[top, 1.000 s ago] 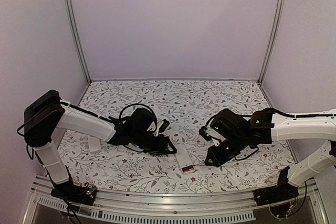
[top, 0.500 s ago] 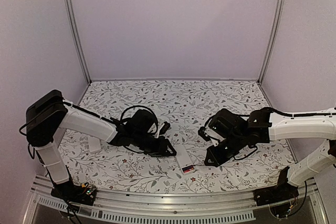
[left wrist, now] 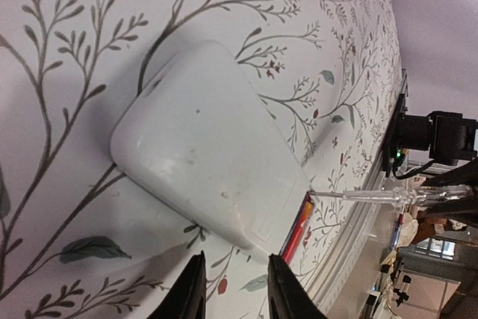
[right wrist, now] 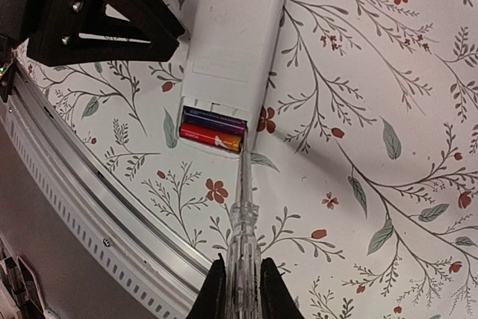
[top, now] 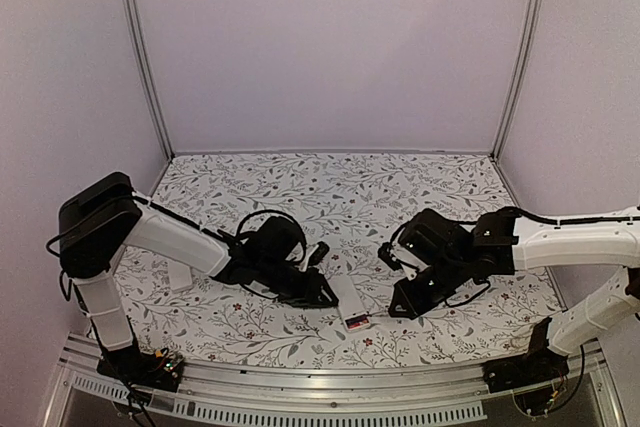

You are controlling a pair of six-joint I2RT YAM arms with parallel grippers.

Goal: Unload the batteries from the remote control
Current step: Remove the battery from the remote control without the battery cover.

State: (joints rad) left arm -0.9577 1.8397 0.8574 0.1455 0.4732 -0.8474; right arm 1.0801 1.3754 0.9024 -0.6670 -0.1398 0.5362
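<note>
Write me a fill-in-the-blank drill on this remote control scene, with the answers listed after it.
1. The remote control lies with its battery compartment ____.
2. ____ batteries sit side by side in that compartment.
3. The clear-handled tool is gripped by the claw of the ____ arm.
4. The tablecloth under everything bears a ____ pattern.

Missing words: open; Two; right; floral.

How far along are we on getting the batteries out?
Done: the remote is open, two batteries exposed. In hand: right gripper holds the tool, tip at the remote's open end; left gripper sits by the remote's long side, gripping nothing. Left: both batteries to come out.
</note>
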